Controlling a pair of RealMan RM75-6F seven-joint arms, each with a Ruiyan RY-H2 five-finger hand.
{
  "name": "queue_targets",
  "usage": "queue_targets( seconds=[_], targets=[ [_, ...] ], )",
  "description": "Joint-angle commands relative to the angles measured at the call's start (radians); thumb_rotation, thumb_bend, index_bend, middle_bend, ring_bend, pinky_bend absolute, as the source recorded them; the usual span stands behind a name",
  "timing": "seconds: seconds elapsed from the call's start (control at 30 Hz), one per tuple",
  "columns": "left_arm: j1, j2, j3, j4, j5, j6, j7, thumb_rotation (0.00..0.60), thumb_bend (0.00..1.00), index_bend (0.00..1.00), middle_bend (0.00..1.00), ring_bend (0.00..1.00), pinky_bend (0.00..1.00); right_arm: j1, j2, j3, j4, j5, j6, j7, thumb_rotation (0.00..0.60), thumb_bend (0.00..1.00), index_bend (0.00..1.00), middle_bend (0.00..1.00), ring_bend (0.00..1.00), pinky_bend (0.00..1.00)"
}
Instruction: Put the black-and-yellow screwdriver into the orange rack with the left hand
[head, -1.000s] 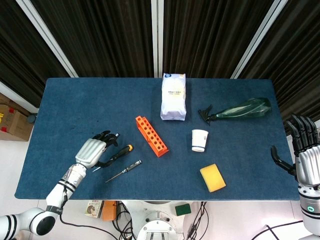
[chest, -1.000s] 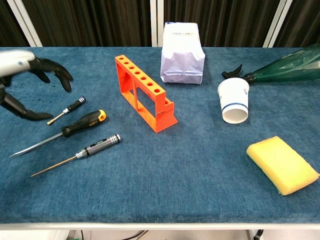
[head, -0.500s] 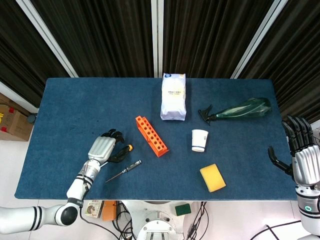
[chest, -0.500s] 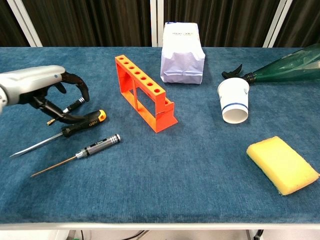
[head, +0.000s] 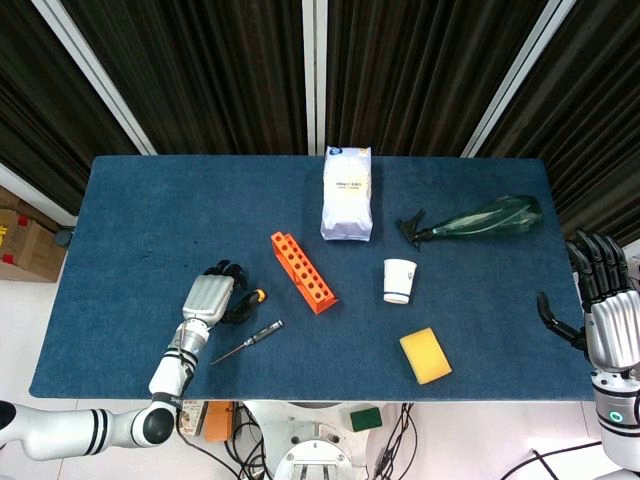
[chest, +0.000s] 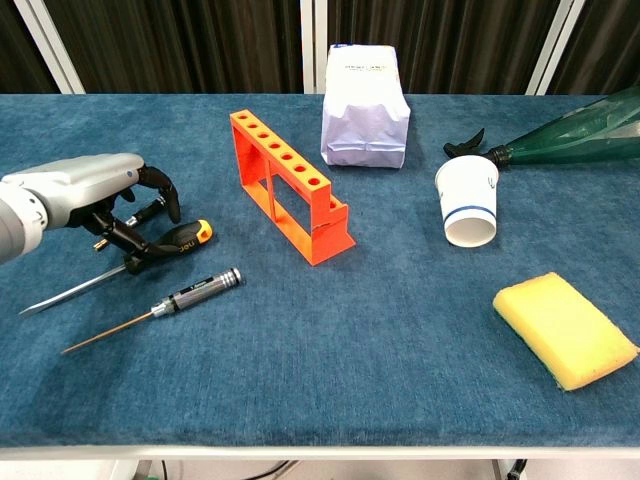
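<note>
The black-and-yellow screwdriver (chest: 180, 238) (head: 252, 298) lies flat on the blue table, handle toward the orange rack (chest: 290, 185) (head: 302, 272), shaft pointing to the near left. My left hand (chest: 85, 192) (head: 207, 298) hovers low over the handle's black part. Its fingers arch above the handle with a gap, and the thumb reaches in against the handle's near side. The hand hides part of the handle. The rack stands upright, a short way right of the handle, its holes empty. My right hand (head: 603, 310) hangs off the table's right edge, fingers spread, holding nothing.
A small black screwdriver (chest: 150, 212) lies under my left hand, between its fingers and thumb; a thin silver one (chest: 190, 292) (head: 250, 341) lies nearer. Further right are a white bag (chest: 365, 95), a paper cup (chest: 468, 200), a green spray bottle (chest: 570, 135) and a yellow sponge (chest: 565, 328).
My left hand has moved right and down onto the screwdriver's handle, its fingers curling closer. The screwdriver has not shifted. The right hand has sunk slightly.
</note>
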Motion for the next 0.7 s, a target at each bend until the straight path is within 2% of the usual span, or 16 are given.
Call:
queue_targets(
  seconds=[0.03, 0.3, 0.43, 0.57, 0.7],
  targets=[
    [-0.001, -0.004, -0.001, 0.01, 0.004, -0.011, -0.019, 0.473, 0.2, 0.41, 0.18, 0.08, 0.21, 0.0, -0.001, -0.002, 0.002, 0.004, -0.005, 0.001, 0.6, 0.43, 0.0, 0.0, 0.0, 0.0],
    [-0.016, -0.036, -0.007, 0.052, -0.005, -0.026, -0.024, 0.477, 0.21, 0.43, 0.18, 0.08, 0.21, -0.004, 0.0, -0.001, 0.006, 0.007, -0.001, 0.006, 0.6, 0.44, 0.0, 0.0, 0.0, 0.0],
    [-0.02, -0.051, -0.012, 0.066, -0.015, -0.017, -0.018, 0.535, 0.23, 0.46, 0.19, 0.08, 0.21, -0.006, 0.003, 0.004, 0.009, 0.014, 0.002, 0.016, 0.6, 0.44, 0.0, 0.0, 0.0, 0.0],
    [-0.018, -0.057, -0.015, 0.069, -0.007, -0.005, -0.024, 0.562, 0.24, 0.52, 0.2, 0.08, 0.21, -0.005, 0.002, 0.005, 0.016, 0.018, -0.001, 0.025, 0.6, 0.44, 0.0, 0.0, 0.0, 0.0],
    [-0.014, -0.052, -0.017, 0.063, 0.002, 0.002, -0.034, 0.564, 0.24, 0.52, 0.2, 0.08, 0.21, -0.003, 0.0, 0.005, 0.023, 0.021, -0.007, 0.032, 0.6, 0.44, 0.0, 0.0, 0.0, 0.0]
  ],
)
